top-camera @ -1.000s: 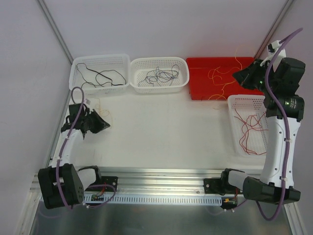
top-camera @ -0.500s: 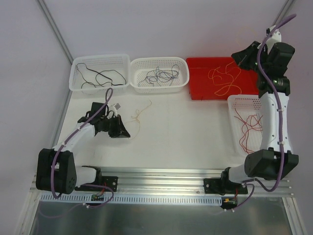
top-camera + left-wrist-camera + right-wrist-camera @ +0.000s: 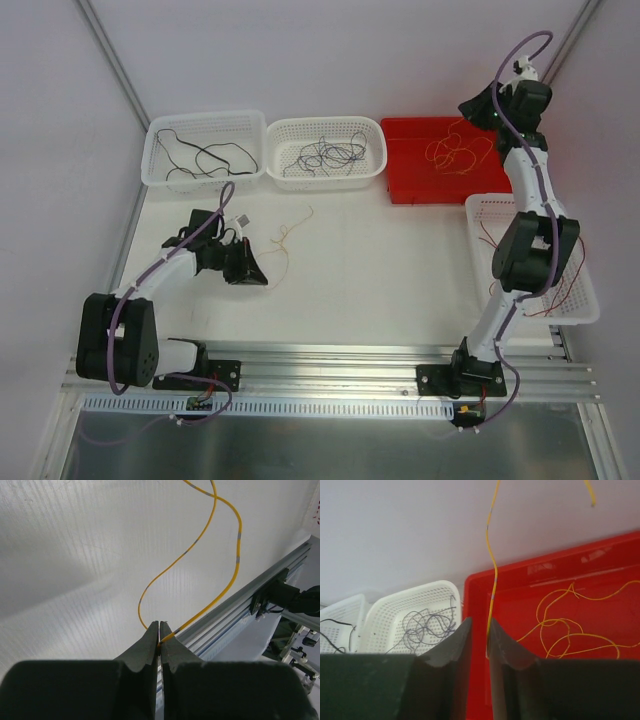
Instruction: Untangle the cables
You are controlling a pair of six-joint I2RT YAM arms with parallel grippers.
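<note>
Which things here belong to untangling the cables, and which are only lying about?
Job: left hand, shut on a yellow cable; black cables; purple-grey cables; yellow bundle in the red tray; red cables.
Not the job: aluminium rail; table.

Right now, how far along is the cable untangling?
Mostly sorted: black cables, purple-grey cables and red cables lie in separate white baskets, yellow ones in the red tray. In hand: left gripper pinches a yellow cable on the table; right gripper, jaws slightly apart, has a yellow strand between them over the tray. Left: both into it.
</note>
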